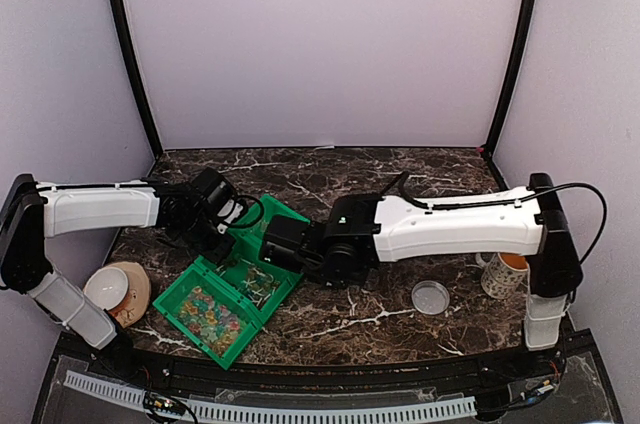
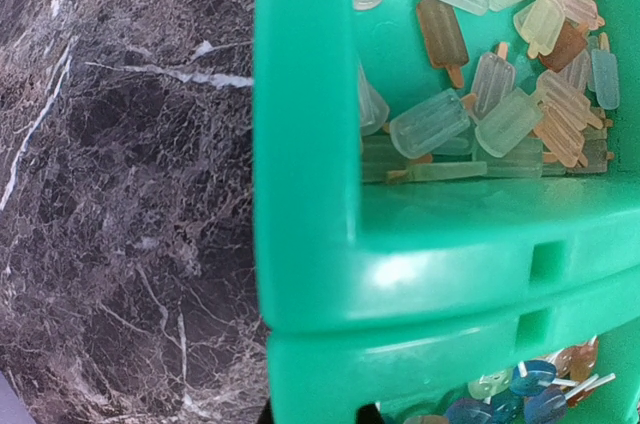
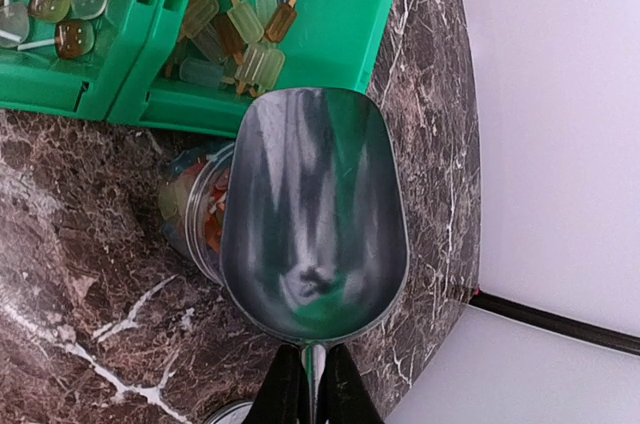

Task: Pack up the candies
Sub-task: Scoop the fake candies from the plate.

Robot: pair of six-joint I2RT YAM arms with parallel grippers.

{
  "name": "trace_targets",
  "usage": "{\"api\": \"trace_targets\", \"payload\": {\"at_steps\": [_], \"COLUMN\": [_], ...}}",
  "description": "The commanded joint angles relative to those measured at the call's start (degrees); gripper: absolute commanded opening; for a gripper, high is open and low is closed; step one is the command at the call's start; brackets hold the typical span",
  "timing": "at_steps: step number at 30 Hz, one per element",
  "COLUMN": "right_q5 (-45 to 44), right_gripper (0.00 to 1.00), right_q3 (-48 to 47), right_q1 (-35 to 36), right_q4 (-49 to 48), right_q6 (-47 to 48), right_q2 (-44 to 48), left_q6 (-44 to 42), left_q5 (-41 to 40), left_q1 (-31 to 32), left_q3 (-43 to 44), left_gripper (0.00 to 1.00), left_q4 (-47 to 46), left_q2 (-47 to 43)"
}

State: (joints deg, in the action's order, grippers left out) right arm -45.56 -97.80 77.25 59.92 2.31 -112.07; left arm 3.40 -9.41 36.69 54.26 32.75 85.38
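Right claw (image 3: 312,376) clamped scoop (image 3: 315,204) handle, empty bowl pointing ahead. Candies (image 3: 245,24) lay jumbled, sticks every way, in bin (image 3: 345,14) beyond it; more filled tub (image 3: 190,209) left of bowl. Left claw (image 1: 218,239) shut by bin rim.

A dark marble-patterned table (image 1: 440,166) veined in white sits inside a plain booth of pale lilac walls (image 1: 320,44), with black curved posts (image 1: 129,54) at the back corners and soft, even light.
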Motion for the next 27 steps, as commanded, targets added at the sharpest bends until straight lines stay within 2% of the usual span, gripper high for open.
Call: {"api": "trace_targets", "payload": {"at_steps": [1,12,27], "right_q5": [-3.2,-6.3,-10.5], "right_gripper": [0.00,0.00,0.00], "right_q3": [-5.7,-15.2,-14.4], "right_q1": [0.6,0.7,0.4], "right_q4": [-0.1,6.5,4.2], "right_q6": [3.5,7.9,13.6], "right_q2": [-3.3,-13.3,-18.4], "left_q6": [-0.4,-0.5,-0.3], "left_q5": [-1.4,-4.8,-5.4], "left_q1": [0.5,1.8,2.0], "left_q3": [0.6,1.2,1.0], "left_gripper": [0.00,0.00,0.00], "left_q4": [-1.0,-0.1,-0.9], "left_q2": [-2.8,-2.3,-3.3]}}
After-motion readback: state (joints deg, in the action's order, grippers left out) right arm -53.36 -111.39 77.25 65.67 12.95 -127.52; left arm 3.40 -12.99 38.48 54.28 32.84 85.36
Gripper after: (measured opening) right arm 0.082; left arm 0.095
